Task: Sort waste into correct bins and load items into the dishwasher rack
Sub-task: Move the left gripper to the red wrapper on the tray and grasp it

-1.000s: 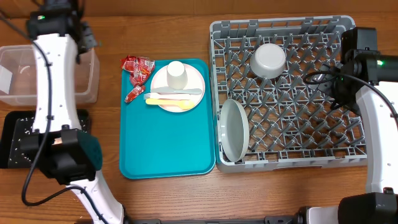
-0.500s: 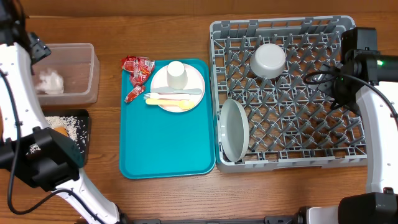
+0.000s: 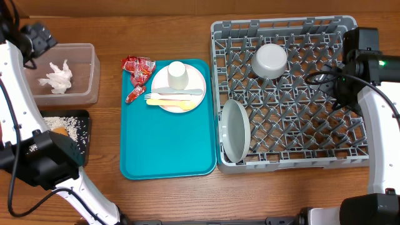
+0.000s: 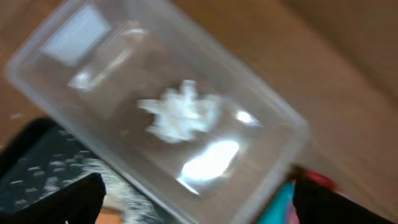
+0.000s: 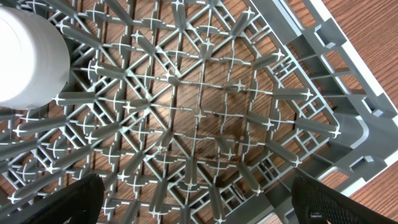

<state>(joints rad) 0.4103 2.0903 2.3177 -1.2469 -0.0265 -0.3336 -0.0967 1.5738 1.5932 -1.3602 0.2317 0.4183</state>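
The crumpled white napkin (image 3: 57, 77) (image 4: 180, 115) lies inside the clear tub (image 3: 87, 65) (image 4: 273, 124). My left gripper (image 4: 199, 211) hovers above the tub, open and empty; the overhead view shows it at the far left (image 3: 37, 39). Rice (image 3: 67, 125) and an orange cube (image 3: 60, 130) sit in the black tray (image 3: 15, 144). Two red wrappers (image 3: 139, 67) lie by the pale plate (image 3: 194, 80), which carries the white cup (image 3: 177, 74) and cutlery (image 3: 170, 94). My right gripper (image 5: 199, 208) hangs open over the dishwasher rack (image 3: 294, 156) (image 5: 205, 112), beside the grey bowl (image 3: 270, 60) (image 5: 25, 56).
The teal tray (image 3: 169, 144) lies between the bins and the rack. A grey plate (image 3: 235, 130) stands on edge at the rack's near left side. The right arm (image 3: 375, 119) runs along the rack's right wall.
My left gripper opened and let go of the napkin, which now lies in the clear tub. The left arm swung toward the far left. The right arm stayed still.
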